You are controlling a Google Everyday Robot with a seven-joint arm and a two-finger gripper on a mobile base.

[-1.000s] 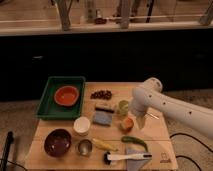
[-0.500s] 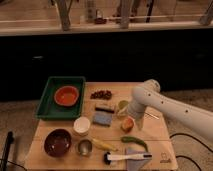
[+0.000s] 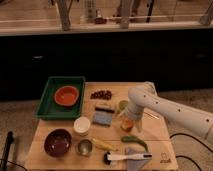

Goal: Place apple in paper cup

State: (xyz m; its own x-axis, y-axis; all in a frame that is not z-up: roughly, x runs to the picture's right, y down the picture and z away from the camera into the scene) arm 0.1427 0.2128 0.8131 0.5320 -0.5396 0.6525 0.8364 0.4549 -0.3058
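And here is the white arm, reaching in from the 3 o'clock side of the wooden table and bending down at its elbow, with the gripper low over the right-centre of the board. Its fingers are spread wide, not pressed together, and the apple sits right at their tips, at 6 o'clock from the wrist, its orange-red skin showing just below the white housing (whether the fingers actually touch the fruit cannot be made out from here). The apple rests on the table, not lifted. The paper cup, white and upright with its mouth open to the ceiling, stands well apart from the apple at roughly 9 o'clock, with a blue-grey pad lying between the two. A light green cup stands just beside the gripper at about 11 o'clock, partly covered by the arm. A green pepper lies near the apple at 6 o'clock, and below that a brush with a white handle lies along the front edge. Near the paper cup, at its 6 o'clock, stands a shiny metal cup, with a dark bowl at 7 o'clock. At the far left, a green tray holds an orange bowl.
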